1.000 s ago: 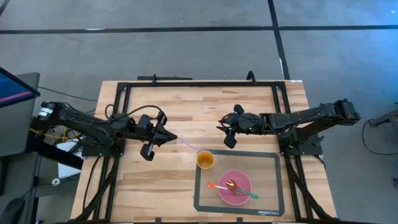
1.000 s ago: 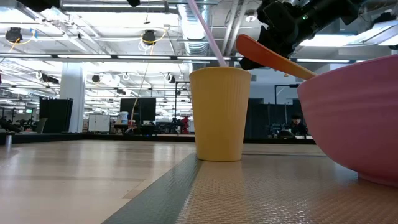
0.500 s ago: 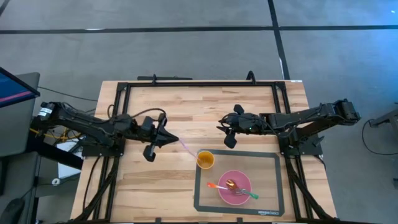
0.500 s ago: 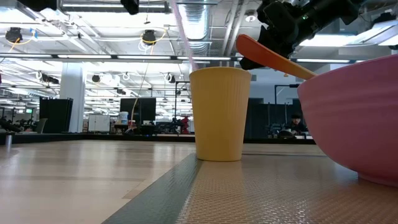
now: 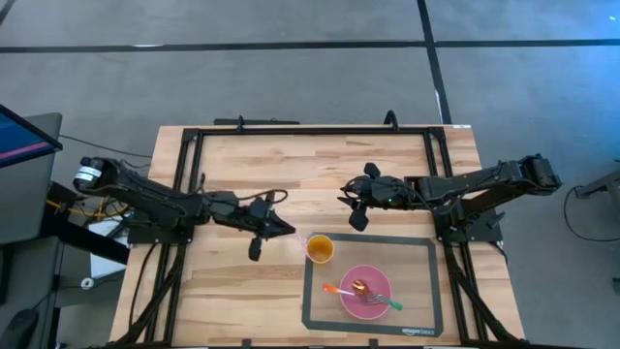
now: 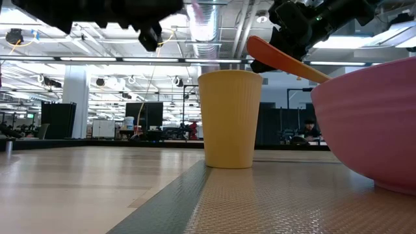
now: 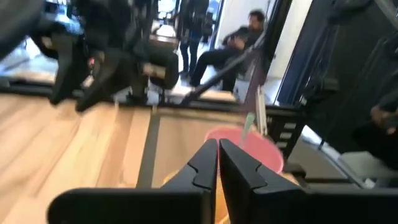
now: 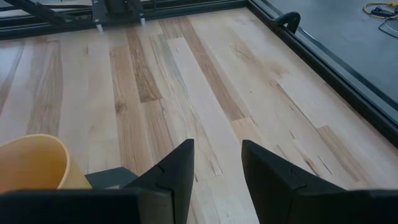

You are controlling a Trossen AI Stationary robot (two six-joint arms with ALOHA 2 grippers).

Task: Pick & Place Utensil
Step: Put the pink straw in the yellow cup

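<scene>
The left pincer hangs over the wooden worktop, just beside the yellow cup. In its own wrist view its fingers are clenched, with only a hairline slit between them. Whether anything is gripped there cannot be told. In the low view a pale pink straw shows blurred above the cup's rim, under the dark left arm.

The right pincer hovers above the bare wood, near the far edge of the dark mat. It is released, with a clear gap between its fingers and nothing in that gap.

The cup stands upright on the mat's corner. The pink bowl sits on the mat near the cup but apart from it. It holds an orange spoon and a green fork, and both handles stick out over the rim.
</scene>
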